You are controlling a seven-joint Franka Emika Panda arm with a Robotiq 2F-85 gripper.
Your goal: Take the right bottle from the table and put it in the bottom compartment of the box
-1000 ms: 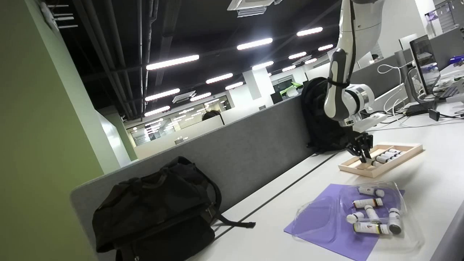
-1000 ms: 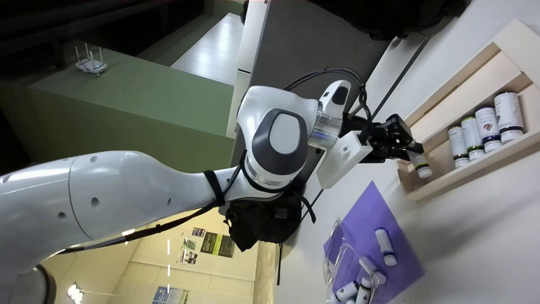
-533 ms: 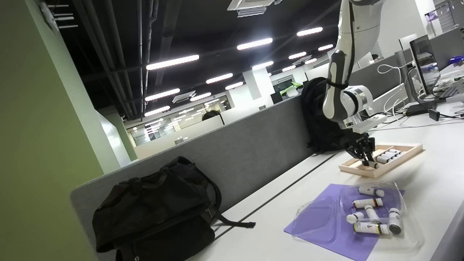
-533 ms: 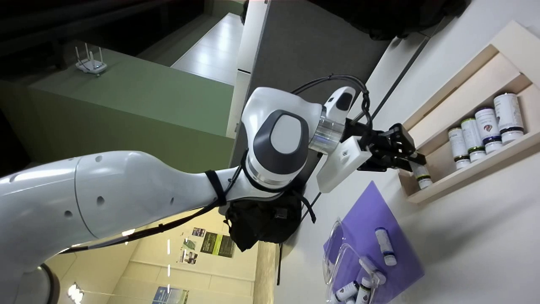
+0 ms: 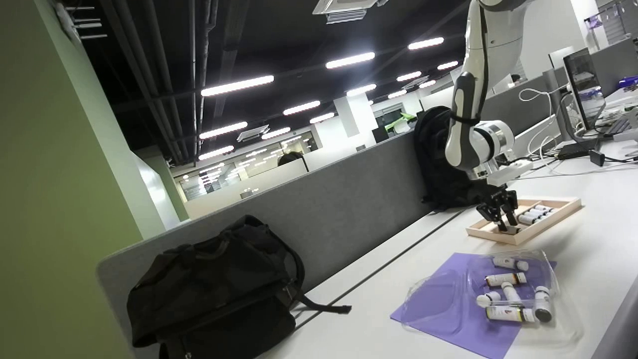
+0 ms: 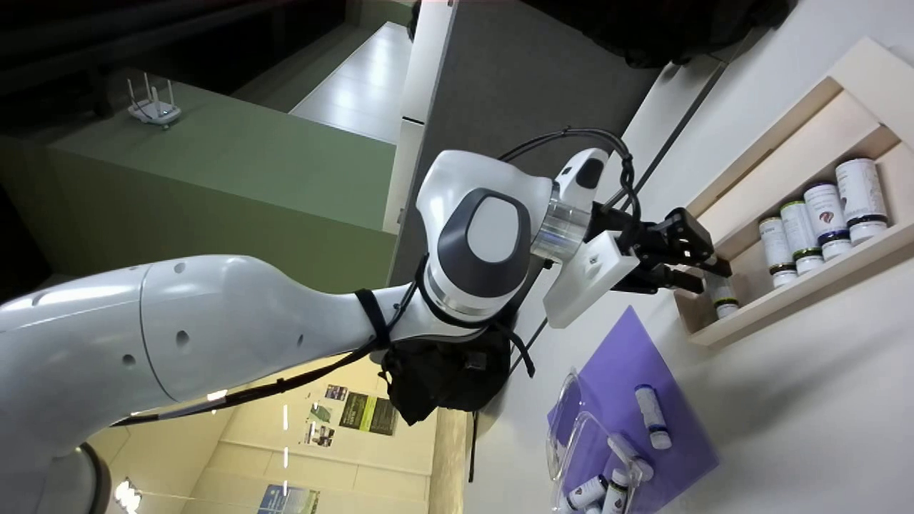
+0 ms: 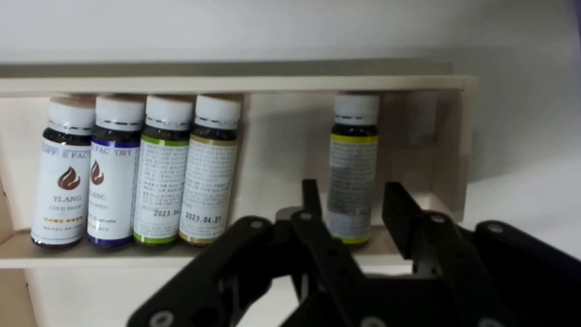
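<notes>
The light wooden box (image 7: 227, 85) lies on the pale table (image 5: 379, 319); it also shows in both exterior views (image 5: 548, 224) (image 6: 807, 291). A white-capped bottle with yellow bands (image 7: 354, 172) lies in its long compartment near the end wall, cap toward the long outer wall. This bottle also shows in an exterior view (image 6: 722, 294). My gripper (image 7: 352, 184) is open, one finger on each side of the bottle's lower part, with gaps visible. The gripper is low over the box in both exterior views (image 5: 508, 225) (image 6: 710, 277).
Several bottles (image 7: 161, 181) lie side by side in the same compartment. A purple sheet (image 5: 438, 294) with a clear plastic tray (image 5: 573, 324) and several loose bottles lies beside the box. A black bag (image 5: 214, 289) and grey partition (image 5: 349, 194) stand along the table.
The gripper has moved down toward the box with the bottle. Its fingers have opened and the bottle, tilted between them before, now lies in the compartment.
</notes>
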